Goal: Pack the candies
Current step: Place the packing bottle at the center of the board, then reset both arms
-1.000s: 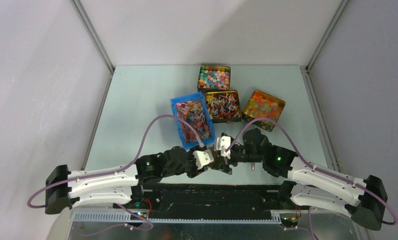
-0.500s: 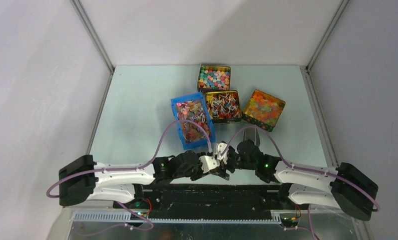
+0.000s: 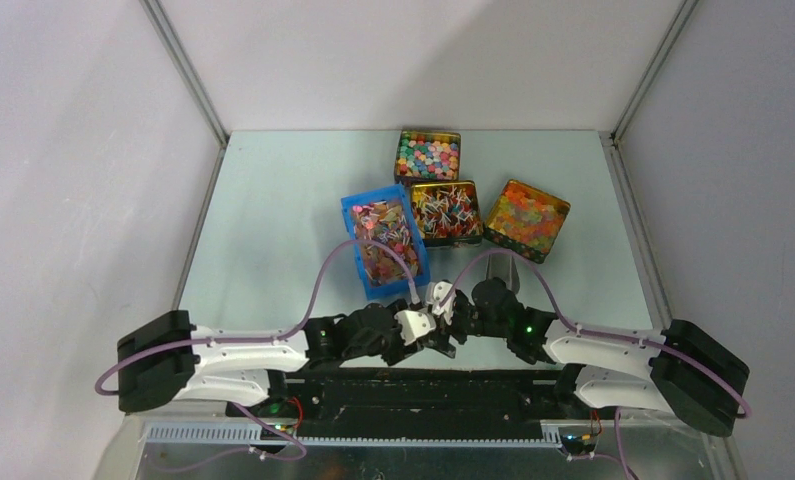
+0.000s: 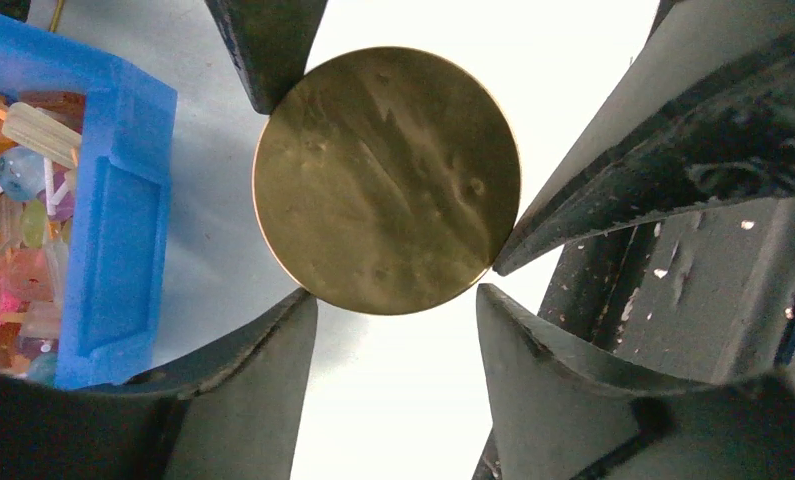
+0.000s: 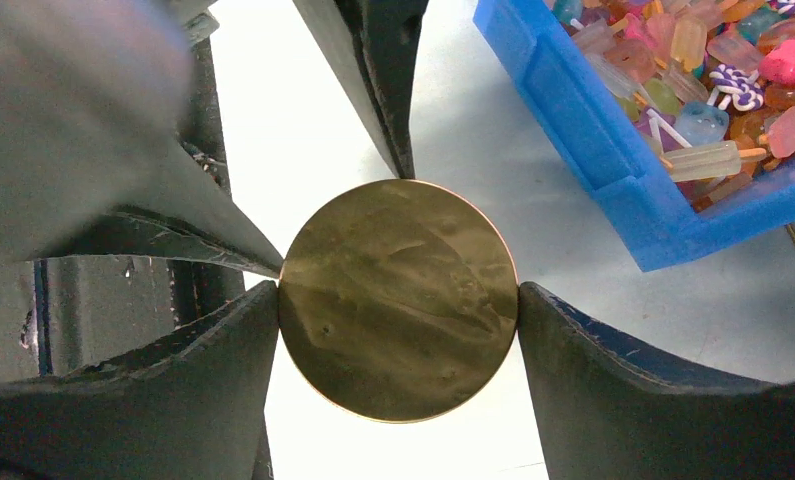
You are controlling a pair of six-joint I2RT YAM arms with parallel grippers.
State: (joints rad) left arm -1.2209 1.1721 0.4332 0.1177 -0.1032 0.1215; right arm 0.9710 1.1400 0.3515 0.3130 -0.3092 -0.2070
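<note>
Right end effector [image 5: 398,300] grips gold disc [image 5: 398,298] (blue bin [image 5: 573,110] just beside).

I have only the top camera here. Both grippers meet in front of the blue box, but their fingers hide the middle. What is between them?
Observer: A round gold disc, seen face-on by both wrist cameras.
Operator: Which gripper has it?
Observer: The right gripper; its two fingers press the disc's rim from opposite sides.
Operator: And the left one?
Observer: The left gripper is open; its fingertips sit at the disc's edge, and only the table shows between its fingers.
</note>
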